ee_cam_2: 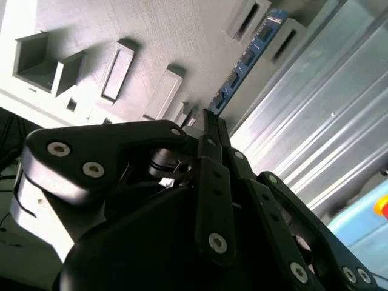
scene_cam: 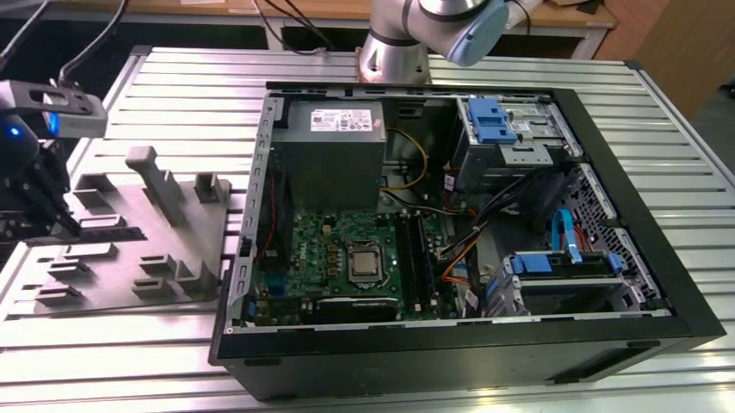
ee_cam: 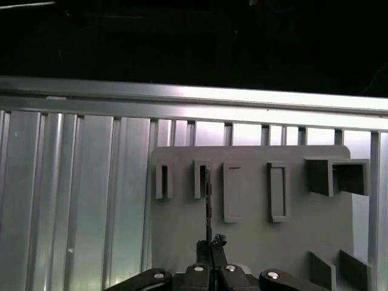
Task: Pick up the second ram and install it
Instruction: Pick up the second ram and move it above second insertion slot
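Two black fingers (ee_cam_2: pixel 213 151) of the gripper (ee_cam_2: pixel 209 118) are pressed together, pinching the near end of the second ram (ee_cam_2: pixel 245 60). That stick is thin and flat, a dark blue-green board with a row of small black chips and a pale label near its far end; its print cannot be made out. It runs straight out from the grip, its far half between two raised holders of the grey fixture plate (ee_cam_2: pixel 151 36). In the exterior view the plate lies on the ribbed metal table (scene_cam: pixel 172 86), to the exterior view's left of the open computer case (scene_cam: pixel 460 348) and its green motherboard (scene_cam: pixel 327 249). A white label (scene_cam: pixel 333 120) on the power supply (scene_cam: pixel 333 159) is unreadable.
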Robot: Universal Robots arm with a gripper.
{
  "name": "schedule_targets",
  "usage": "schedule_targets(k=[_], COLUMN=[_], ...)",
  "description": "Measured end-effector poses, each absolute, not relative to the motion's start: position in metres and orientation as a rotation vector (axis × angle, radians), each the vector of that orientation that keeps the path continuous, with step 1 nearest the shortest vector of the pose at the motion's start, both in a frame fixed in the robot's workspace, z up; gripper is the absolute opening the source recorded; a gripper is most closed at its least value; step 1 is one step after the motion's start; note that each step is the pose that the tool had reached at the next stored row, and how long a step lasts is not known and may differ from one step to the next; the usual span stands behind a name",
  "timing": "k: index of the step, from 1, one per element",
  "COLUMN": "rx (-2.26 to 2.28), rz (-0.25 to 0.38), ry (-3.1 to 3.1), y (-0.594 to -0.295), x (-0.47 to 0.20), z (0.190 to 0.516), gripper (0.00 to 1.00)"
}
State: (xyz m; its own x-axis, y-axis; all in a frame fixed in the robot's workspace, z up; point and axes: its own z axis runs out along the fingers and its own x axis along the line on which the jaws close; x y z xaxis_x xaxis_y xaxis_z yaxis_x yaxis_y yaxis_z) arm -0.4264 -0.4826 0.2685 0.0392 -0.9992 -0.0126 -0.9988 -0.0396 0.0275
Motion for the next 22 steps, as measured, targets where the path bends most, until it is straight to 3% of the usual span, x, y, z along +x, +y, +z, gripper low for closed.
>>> schedule_targets(k=[22], rx=[2.239], rz=[-0.044], ry=[-2.188], y=[-0.483], x=[-0.426], z=[0.348], gripper=[0.11])
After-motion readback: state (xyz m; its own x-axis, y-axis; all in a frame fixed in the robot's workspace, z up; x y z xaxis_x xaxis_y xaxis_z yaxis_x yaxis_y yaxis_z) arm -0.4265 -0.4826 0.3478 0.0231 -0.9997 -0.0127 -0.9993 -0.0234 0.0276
